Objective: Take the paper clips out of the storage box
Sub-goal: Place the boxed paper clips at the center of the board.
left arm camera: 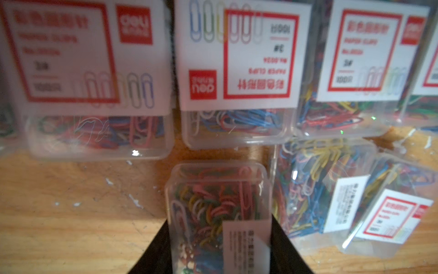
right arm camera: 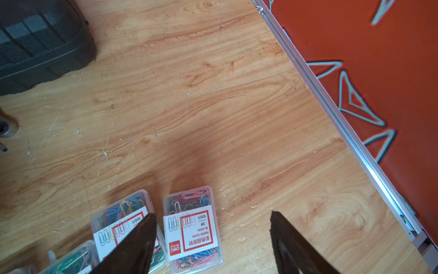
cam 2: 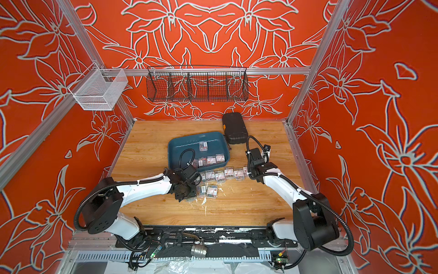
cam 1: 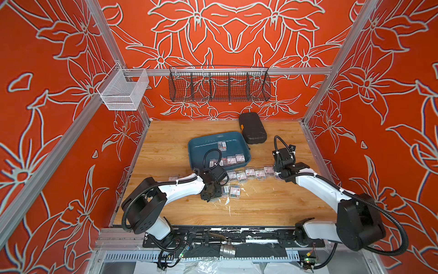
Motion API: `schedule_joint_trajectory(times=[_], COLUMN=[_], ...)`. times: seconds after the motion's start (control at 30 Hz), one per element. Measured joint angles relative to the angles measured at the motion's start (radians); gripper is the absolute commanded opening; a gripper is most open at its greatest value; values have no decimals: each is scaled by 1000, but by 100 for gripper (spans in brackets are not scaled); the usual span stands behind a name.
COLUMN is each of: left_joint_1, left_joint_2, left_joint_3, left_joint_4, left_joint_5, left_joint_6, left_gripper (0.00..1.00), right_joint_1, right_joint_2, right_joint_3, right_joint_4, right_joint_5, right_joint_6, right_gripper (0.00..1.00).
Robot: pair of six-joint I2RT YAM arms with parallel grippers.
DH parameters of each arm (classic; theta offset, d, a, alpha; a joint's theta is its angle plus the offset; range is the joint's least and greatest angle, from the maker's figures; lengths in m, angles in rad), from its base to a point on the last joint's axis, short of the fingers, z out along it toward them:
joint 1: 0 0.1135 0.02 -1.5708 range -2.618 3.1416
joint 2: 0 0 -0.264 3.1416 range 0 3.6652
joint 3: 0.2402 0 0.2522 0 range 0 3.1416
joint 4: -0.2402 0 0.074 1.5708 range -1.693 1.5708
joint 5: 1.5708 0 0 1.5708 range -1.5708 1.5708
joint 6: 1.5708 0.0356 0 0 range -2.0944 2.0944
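The teal storage box (cam 1: 201, 144) sits mid-table in both top views and holds several clear boxes of paper clips (cam 1: 233, 159), one apart (cam 2: 203, 145). More clip boxes lie in a row on the wood (cam 1: 241, 176) in front of it. My left gripper (left arm camera: 219, 217) is shut on one clip box (left arm camera: 213, 189), held flat at the table beside other clip boxes (left arm camera: 237, 71). My right gripper (right arm camera: 212, 213) hangs open at the row's right end, over a labelled clip box (right arm camera: 192, 227) that lies flat and untouched.
A black hard case (cam 1: 252, 128) lies behind the storage box, also in the right wrist view (right arm camera: 35, 47). A black wire basket (cam 1: 219, 86) and a white mesh basket (cam 1: 123, 91) hang on the rails. The aluminium side rail (right arm camera: 343, 123) runs close to my right gripper.
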Motion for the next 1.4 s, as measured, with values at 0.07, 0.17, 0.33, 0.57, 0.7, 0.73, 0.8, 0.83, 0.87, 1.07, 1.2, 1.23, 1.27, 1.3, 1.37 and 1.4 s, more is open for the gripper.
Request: schedule_joint_trajectory(times=[0.07, 0.17, 0.33, 0.57, 0.7, 0.73, 0.8, 0.83, 0.87, 1.07, 1.2, 1.23, 1.27, 1.3, 1.37, 1.4], left_joint_1=[0, 0, 0, 0, 0, 0, 0, 0, 0, 0, 0, 0, 0, 0, 0, 0], left_joint_2=[7, 11, 11, 11, 9, 6, -3, -9, -16, -46, -46, -46, -46, -46, -44, -43], left_joint_3=[9, 15, 15, 16, 16, 16, 16, 16, 16, 12, 12, 12, 12, 12, 12, 12], left_joint_4=[1, 3, 2, 1, 2, 2, 3, 3, 3, 13, 22, 23, 24, 26, 31, 33], left_joint_5=[-2, -4, -10, -18, -16, -16, -16, -16, -16, -15, -9, -8, -6, -5, -1, 0], left_joint_6=[0, 0, 3, 11, 13, 13, 9, 8, 7, -3, -8, -8, -8, -8, -8, -8], left_gripper=[36, 49, 59, 67, 58, 57, 57, 57, 57, 54, 54, 54, 54, 53, 53, 53], right_joint_1=[0, 0, 0, 0, 0, 0, 0, 0, 0, 0, 0, 0, 0, 0, 0, 0], right_joint_2=[0, 0, 0, 0, 0, 0, 0, 0, 0, 0, 0, 0, 0, 0, 0, 0], right_joint_3=[0, 0, 0, 0, 0, 0, 0, 0, 0, 0, 0, 0, 0, 0, 0, 0], right_joint_4=[0, 0, 0, 0, 0, 0, 0, 0, 0, 0, 0, 0, 0, 0, 0, 0], right_joint_5=[0, 0, 0, 0, 0, 0, 0, 0, 0, 0, 0, 0, -1, 0, 0, 0], right_joint_6=[0, 0, -1, -2, -4, -4, -4, -4, -4, -5, -5, -5, -5, -5, -5, -5], right_gripper=[78, 78, 78, 78, 78, 78, 78, 78, 78, 78, 78, 78, 78, 78, 78, 78])
